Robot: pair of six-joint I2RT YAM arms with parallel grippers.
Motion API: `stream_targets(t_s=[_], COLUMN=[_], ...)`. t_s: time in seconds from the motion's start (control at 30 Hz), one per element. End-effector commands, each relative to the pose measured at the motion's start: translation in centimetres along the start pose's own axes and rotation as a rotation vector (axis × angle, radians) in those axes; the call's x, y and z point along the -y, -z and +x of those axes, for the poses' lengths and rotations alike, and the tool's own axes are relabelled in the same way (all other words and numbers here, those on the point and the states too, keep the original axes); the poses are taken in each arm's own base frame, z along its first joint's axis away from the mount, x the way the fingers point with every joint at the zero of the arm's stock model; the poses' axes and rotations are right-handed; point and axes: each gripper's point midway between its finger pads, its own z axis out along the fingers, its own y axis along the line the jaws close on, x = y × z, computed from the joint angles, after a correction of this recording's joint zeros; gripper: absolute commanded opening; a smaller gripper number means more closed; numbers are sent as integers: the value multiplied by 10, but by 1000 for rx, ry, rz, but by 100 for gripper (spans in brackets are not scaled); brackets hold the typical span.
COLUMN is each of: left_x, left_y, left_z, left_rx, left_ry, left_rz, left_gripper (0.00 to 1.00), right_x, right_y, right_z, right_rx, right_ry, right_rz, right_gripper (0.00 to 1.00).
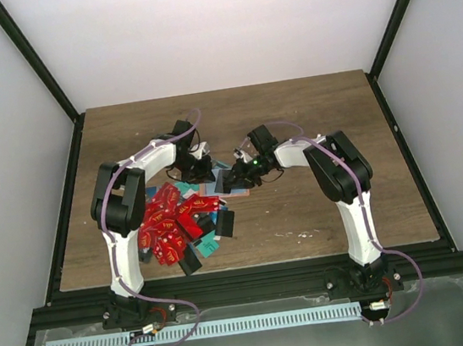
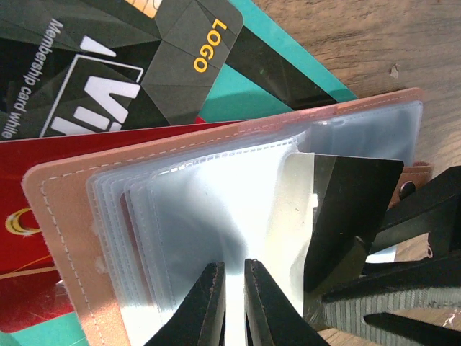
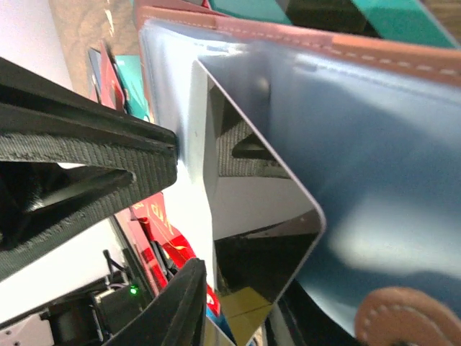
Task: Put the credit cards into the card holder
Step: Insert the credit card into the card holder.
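Observation:
The salmon-pink card holder point(image 2: 65, 216) lies open, its clear plastic sleeves fanned out. My left gripper point(image 2: 234, 277) is pinched on one clear sleeve and holds it up. My right gripper point(image 3: 238, 303) is closing on a black card point(image 3: 277, 245), whose corner sits inside a sleeve; the same card shows in the left wrist view point(image 2: 353, 209). In the top view both grippers, left point(image 1: 204, 170) and right point(image 1: 230, 178), meet at mid-table and hide part of the holder. The holder's stitched edge point(image 3: 346, 47) runs along the top of the right wrist view.
A pile of mostly red cards point(image 1: 170, 228) with some teal and black ones lies beside the left arm. A black "LOGO" card point(image 2: 122, 72), a teal card point(image 2: 288, 65) and a red card point(image 2: 29, 216) lie under the holder. The holder's snap tab point(image 3: 403, 317) hangs at the lower right.

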Motion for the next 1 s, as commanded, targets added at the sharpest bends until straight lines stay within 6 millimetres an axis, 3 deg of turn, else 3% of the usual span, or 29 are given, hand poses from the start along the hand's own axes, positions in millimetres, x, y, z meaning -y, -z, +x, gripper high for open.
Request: stream_targets(t_s=[0.0,0.2,0.57,0.87,0.97], left_x=[-21,-18,2,10,4], left_y=[-16,-14,8,-2,-10], left_z=[10,8,-5,-2,2], left_rx=[-44,-37,10,-13,-31], left_ry=[8,8,-1,-13,-16], left_rz=[-76,-67,-28,37,11], left_gripper=[11,11,14,15,15], right_x=[-2,-2,-13,-14,-16], right_y=[2,-5,-18,-20,-19], right_z=[-5,-7,-12,-8,-7], right_rx=[13,-20,-93,-122,-129], right_ry=[-2,-9,-2,10,25], right_rz=[36,8,-51,-72,-73], right_gripper=[20,12,14,14,17])
